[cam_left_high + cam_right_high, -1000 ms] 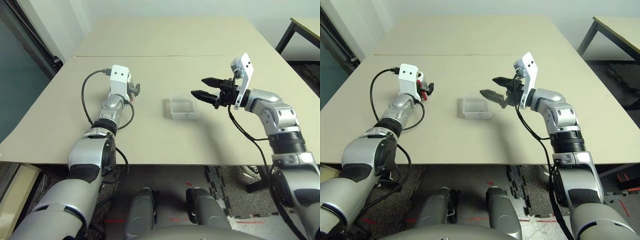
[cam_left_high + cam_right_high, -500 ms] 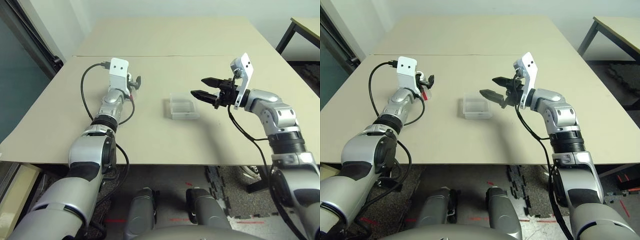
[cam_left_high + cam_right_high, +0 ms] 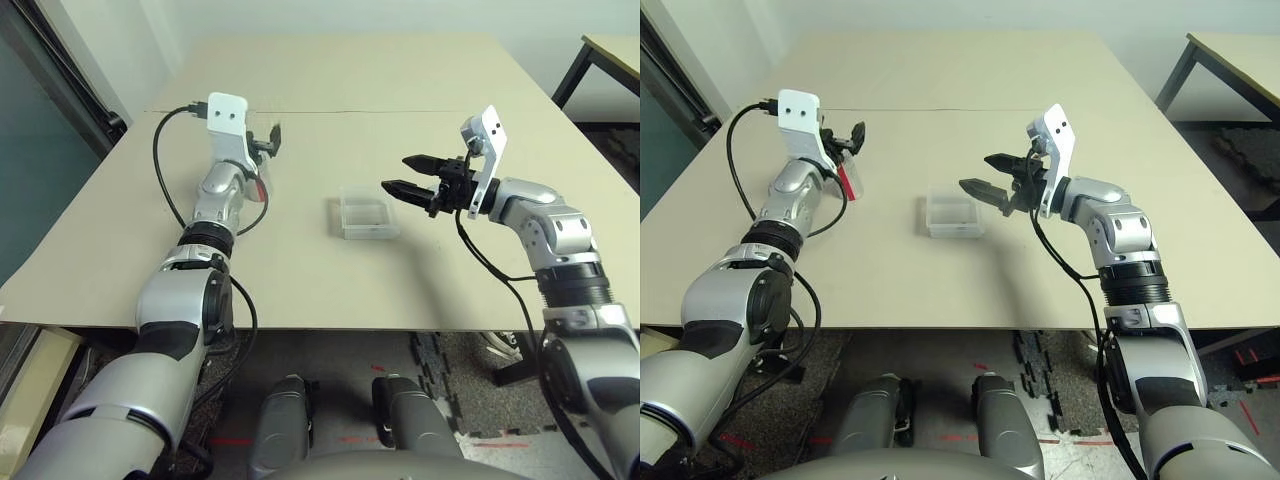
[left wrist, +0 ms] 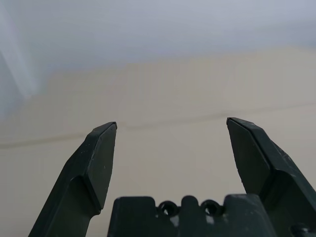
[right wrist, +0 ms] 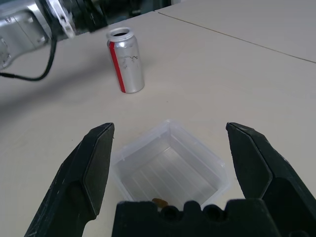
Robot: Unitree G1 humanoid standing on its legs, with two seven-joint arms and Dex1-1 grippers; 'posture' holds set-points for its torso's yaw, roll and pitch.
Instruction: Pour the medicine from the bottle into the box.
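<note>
The left gripper (image 3: 847,137) hangs above the table (image 3: 330,70) with its two black fingers spread apart and nothing between them; its wrist view looks out along the fingers (image 4: 101,153) over bare tabletop. Just below and beside it stands the bottle (image 5: 126,60), a small silver-grey cylinder with a red vertical stripe. It is upright, long axis vertical, mouth up, and its top looks open, with no cap seen on it. In the head views only its red stripe and pale body peek out next to the left forearm. The gripper is clear of the bottle, not touching it.

The right gripper (image 3: 408,175) is likewise released, fingers wide, held level just beside the right-hand edge of the box (image 3: 364,215) and pointing across it toward the robot's left. The box is a shallow clear plastic square with rounded corners, sitting flat near the table's middle, between the two arms. A small brownish bit (image 5: 159,202) lies on its floor near the wall closest to the right gripper; whether that is the medicine I cannot tell.

The bottle lies well to the left of the box, so the left arm is much the nearer to it. Any grasp would likely have to come down and close across the bottle's upright side.
</note>
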